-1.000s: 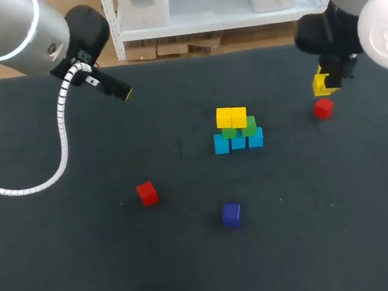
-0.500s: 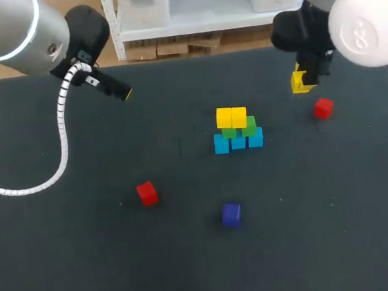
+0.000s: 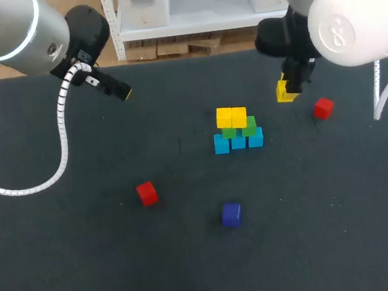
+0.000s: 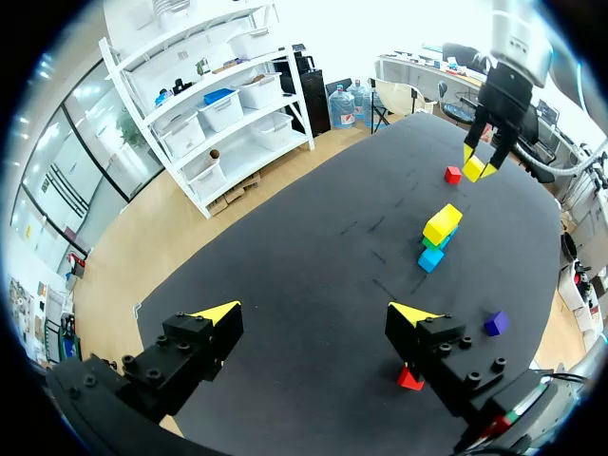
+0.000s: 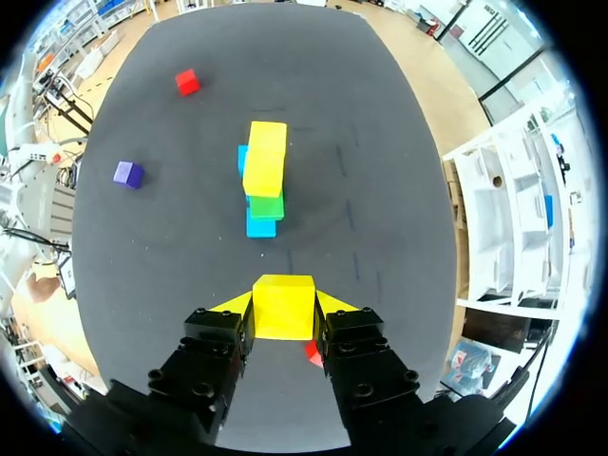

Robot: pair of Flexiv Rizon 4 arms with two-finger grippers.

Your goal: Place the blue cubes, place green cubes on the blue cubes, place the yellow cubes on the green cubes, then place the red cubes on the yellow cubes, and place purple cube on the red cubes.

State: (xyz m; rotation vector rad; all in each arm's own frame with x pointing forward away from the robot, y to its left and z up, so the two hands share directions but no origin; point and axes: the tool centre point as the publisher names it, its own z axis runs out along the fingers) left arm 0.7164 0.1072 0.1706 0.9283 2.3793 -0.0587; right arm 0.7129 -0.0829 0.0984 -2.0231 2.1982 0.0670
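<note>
- Head view: on the black matte table, a row of three small light-blue cubes carries two green cubes, with two yellow cubes set on top. The right gripper, raised beside this stack, is clamped on a third yellow cube. The blue and green layers look finished; the yellow layer is in hand.
- Left wrist view: the left gripper hangs well apart from the stack, fingers spread, nothing between them. One small red cube and the purple cube lie loose on the table.
- Right wrist view: both fingers press the third yellow cube from two sides, with the stack ahead. A second red cube lies under the gripper. Both reds and the purple are not yet placed.
</note>
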